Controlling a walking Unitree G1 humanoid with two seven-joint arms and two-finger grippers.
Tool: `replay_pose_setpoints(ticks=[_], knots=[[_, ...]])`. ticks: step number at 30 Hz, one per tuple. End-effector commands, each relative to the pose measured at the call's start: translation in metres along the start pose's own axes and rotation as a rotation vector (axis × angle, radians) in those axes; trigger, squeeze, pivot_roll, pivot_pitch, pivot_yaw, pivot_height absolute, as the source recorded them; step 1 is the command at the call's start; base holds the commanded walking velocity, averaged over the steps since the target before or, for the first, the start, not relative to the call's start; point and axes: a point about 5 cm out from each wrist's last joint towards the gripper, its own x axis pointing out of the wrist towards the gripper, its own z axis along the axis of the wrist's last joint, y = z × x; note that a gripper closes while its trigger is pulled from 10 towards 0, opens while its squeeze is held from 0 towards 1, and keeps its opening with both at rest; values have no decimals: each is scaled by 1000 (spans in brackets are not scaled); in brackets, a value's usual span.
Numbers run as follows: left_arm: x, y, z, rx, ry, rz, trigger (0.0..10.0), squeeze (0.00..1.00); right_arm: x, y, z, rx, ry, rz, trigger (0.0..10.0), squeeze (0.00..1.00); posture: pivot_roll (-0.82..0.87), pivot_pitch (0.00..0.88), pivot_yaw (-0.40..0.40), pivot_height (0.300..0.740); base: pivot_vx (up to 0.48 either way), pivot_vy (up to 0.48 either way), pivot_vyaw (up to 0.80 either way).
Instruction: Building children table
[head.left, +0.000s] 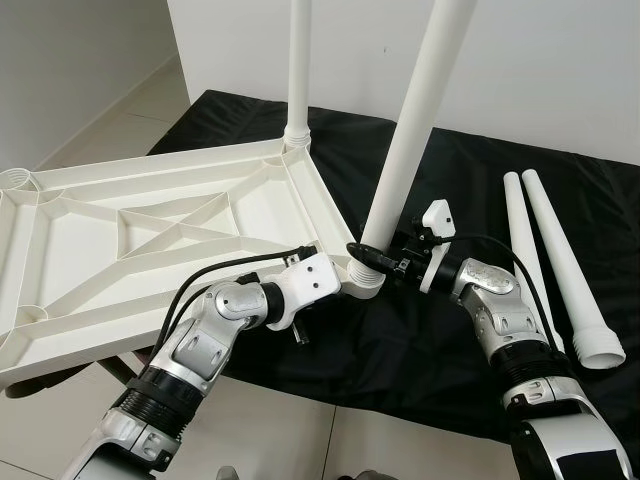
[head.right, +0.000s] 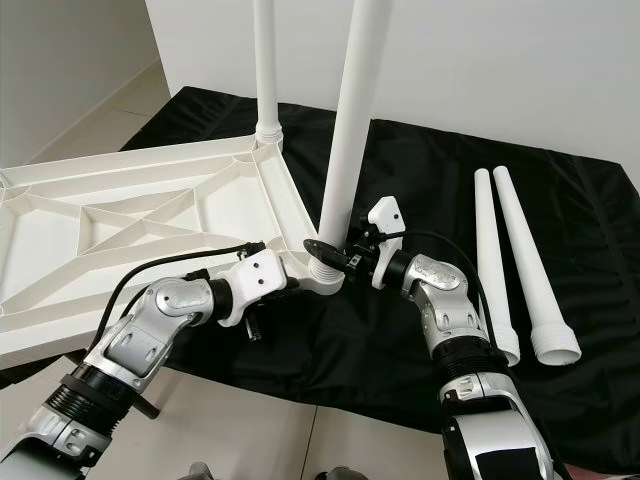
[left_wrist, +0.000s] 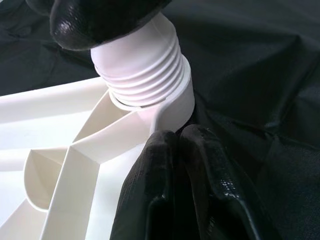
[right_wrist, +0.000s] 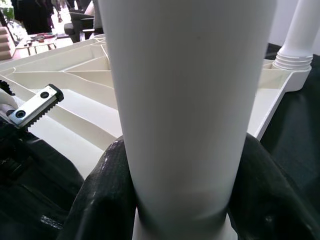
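We're gripping the leg (head.left: 415, 130) w/ the right gripper (head.left: 372, 253) just above its thread, at the top's (head.left: 150, 250) near corner socket (left_wrist: 170, 102). Left gripper (left_wrist: 187, 165), fingers closed on nothing, is bracing that socket. Risk: leg's tilting, could cross-thread. Left wrist view's showing threads not fully in; head views are too.

Black cloth (head.left: 420, 340), upturned white tabletop (head.left: 120, 250), two loose legs (head.left: 555, 265)

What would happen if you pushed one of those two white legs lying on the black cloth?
The loose leg is round, so it would probably roll, curving since one end is wider. It looks like stiff, hollow plastic, so likely light and unbending. The black cloth may slow it a little.
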Motion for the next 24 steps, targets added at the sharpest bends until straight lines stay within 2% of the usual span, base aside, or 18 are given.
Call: replay_pose_setpoints(ticks=[1,24], knots=[[2,-3,1,3,2,-16,10000,0,0,3,-1,5,-2,-19,10000,0,-41,52,-11,740,0,0,0],[1,-1,1,8,4,-16,10000,0,-1,11,-3,-30,17,-199,10000,0,-39,50,-10,740,0,0,0]])
